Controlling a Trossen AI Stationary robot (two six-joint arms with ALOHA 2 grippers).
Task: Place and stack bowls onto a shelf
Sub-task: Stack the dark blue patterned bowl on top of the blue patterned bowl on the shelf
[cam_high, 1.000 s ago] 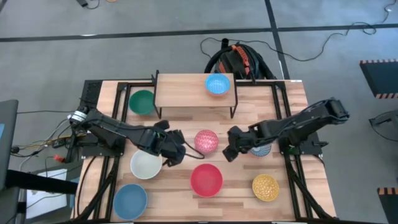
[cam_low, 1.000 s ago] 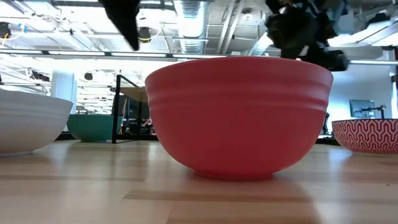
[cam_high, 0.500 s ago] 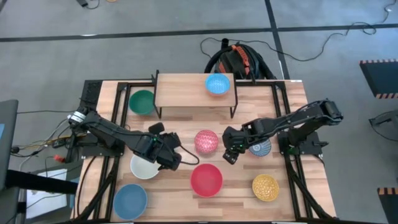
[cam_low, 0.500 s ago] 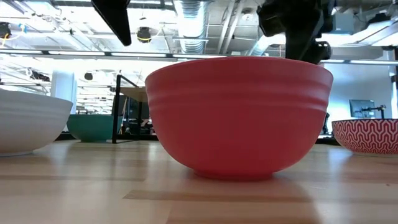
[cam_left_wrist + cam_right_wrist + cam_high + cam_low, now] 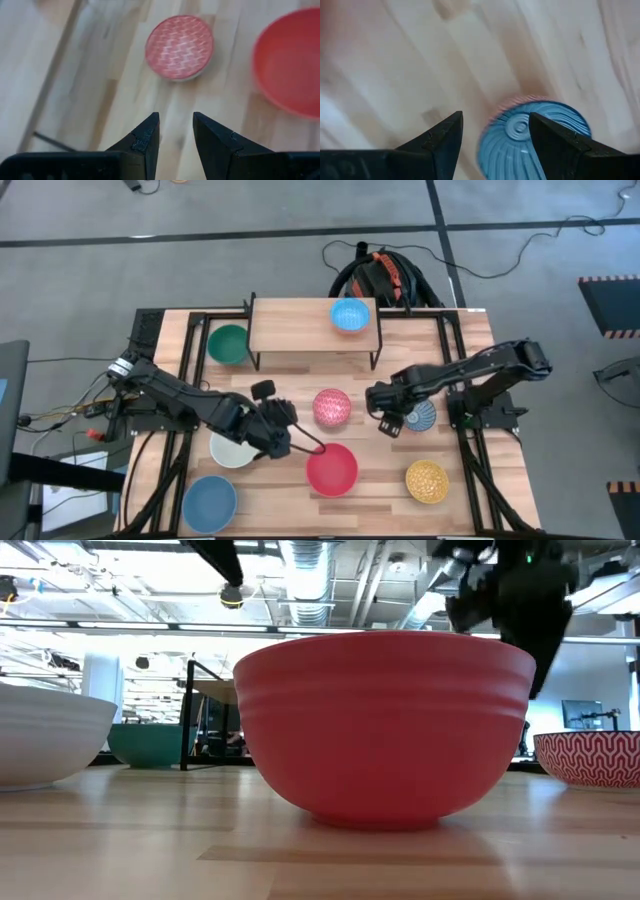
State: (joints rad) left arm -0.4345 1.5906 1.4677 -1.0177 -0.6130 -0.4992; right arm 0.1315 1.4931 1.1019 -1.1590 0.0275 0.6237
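Note:
The shelf (image 5: 300, 330) stands at the table's far middle with a light blue bowl (image 5: 349, 314) on its right end. On the table rest the green bowl (image 5: 229, 343), cream-white bowl (image 5: 230, 450), plain blue bowl (image 5: 210, 500), pink speckled bowl (image 5: 331, 407), red bowl (image 5: 332, 468), yellow speckled bowl (image 5: 427, 480) and a blue patterned bowl (image 5: 420, 416). My left gripper (image 5: 308, 445) is open and empty above the table; the pink bowl (image 5: 179, 46) lies ahead of it. My right gripper (image 5: 495, 127) is open and empty above the patterned blue bowl (image 5: 535, 137).
Black frame rails (image 5: 185, 380) run along both table sides. A black and orange bag (image 5: 380, 275) lies on the floor behind the shelf. In the low view the red bowl (image 5: 385, 725) fills the middle, with both arms above it.
My left gripper has risen a little and moved slightly toward the table's near edge. My right gripper has swung a little toward the table's right, over the blue patterned bowl. No bowl has moved.

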